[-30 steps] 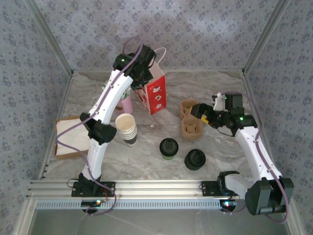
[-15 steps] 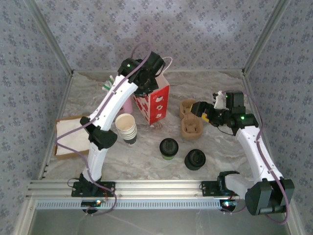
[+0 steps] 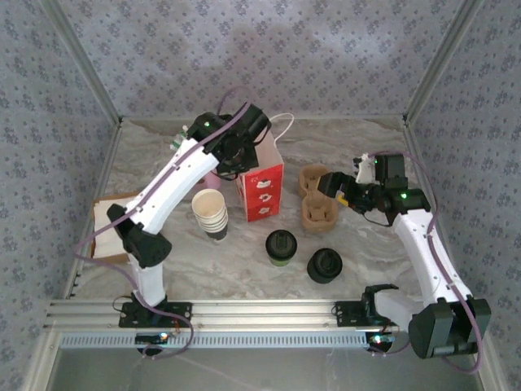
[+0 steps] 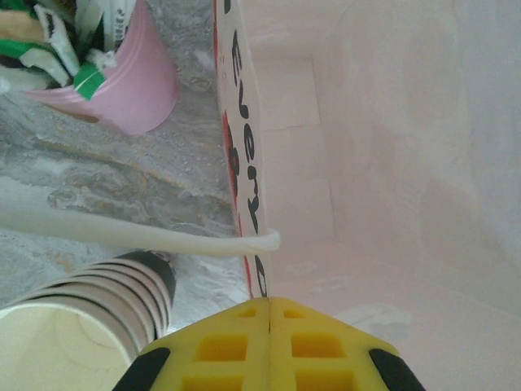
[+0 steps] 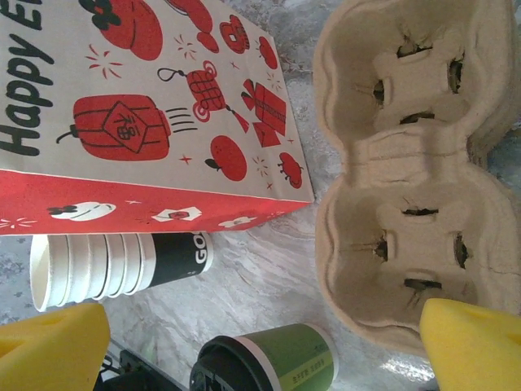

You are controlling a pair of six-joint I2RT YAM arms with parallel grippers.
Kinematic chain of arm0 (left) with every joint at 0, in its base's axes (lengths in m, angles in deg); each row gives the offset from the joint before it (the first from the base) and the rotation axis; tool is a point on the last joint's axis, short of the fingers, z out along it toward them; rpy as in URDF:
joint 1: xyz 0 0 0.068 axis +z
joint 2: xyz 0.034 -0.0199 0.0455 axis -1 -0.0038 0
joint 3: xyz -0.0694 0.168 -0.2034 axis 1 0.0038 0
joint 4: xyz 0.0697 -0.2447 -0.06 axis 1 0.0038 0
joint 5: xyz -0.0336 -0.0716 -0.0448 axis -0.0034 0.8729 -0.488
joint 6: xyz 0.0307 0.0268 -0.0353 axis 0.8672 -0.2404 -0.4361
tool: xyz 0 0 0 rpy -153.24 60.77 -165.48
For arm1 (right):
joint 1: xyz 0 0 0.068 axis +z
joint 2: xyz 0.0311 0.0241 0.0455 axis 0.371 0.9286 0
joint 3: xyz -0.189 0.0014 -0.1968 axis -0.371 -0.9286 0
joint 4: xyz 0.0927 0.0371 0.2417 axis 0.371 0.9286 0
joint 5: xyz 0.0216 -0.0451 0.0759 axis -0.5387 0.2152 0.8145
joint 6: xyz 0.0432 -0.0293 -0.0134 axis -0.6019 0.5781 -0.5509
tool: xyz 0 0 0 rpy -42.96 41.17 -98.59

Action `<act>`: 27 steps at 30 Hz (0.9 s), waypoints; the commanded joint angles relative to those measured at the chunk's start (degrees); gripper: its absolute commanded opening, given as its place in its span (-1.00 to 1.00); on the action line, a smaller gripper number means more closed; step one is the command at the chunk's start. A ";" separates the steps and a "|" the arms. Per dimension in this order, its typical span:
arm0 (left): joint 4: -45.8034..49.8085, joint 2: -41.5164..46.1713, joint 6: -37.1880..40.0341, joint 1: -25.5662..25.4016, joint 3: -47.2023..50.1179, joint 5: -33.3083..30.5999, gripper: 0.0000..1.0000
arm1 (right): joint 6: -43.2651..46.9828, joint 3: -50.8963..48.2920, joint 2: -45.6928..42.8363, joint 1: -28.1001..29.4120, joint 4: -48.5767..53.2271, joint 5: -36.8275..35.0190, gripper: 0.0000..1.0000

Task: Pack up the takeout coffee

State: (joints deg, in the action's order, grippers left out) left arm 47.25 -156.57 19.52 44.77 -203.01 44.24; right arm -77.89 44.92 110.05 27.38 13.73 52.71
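Coffee position: the takeout coffee (image 3: 281,247) stands on the worktop (image 3: 244,265) at lower centre of the top view, between the stack of cups (image 3: 212,213) and the pile of lids (image 3: 323,265).
Coffee to left tool: down and right of the left tool (image 3: 238,161), apart from it, with the paper bag (image 3: 262,189) between them.
Coffee to right tool: down and left of the right tool (image 3: 331,184), not touching. In the right wrist view it lies at the bottom edge, between the two yellow fingers.
Coffee orientation: upright, long axis vertical, black lid upward.
Left tool state: clenched on the top rim of the paper bag (the bag wall runs into the seam between the fingers in the left wrist view).
Right tool state: released, jaws spread wide above the cup carrier (image 3: 317,208).
Change from earlier frame: the paper bag was tilted and further up-frame; it now stands upright, closer to the coffee. The left arm has swung with it. Coffee and right tool are unchanged.
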 commanded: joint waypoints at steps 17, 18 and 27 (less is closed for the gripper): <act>-21.50 21.96 11.19 0.68 21.49 4.23 0.75 | 6.73 14.61 11.13 11.17 12.67 -26.11 0.99; -23.18 24.37 12.37 0.63 23.85 4.24 0.98 | 6.42 15.31 11.78 11.11 13.25 -26.58 1.00; -31.72 41.93 16.06 1.14 40.72 3.10 0.99 | 2.47 17.95 14.38 10.20 13.60 -28.97 1.00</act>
State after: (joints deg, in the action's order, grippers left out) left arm 19.69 -117.78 33.79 45.31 -166.33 48.00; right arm -73.61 60.95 123.58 38.20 25.68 25.46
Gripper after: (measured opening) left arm 0.994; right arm 0.998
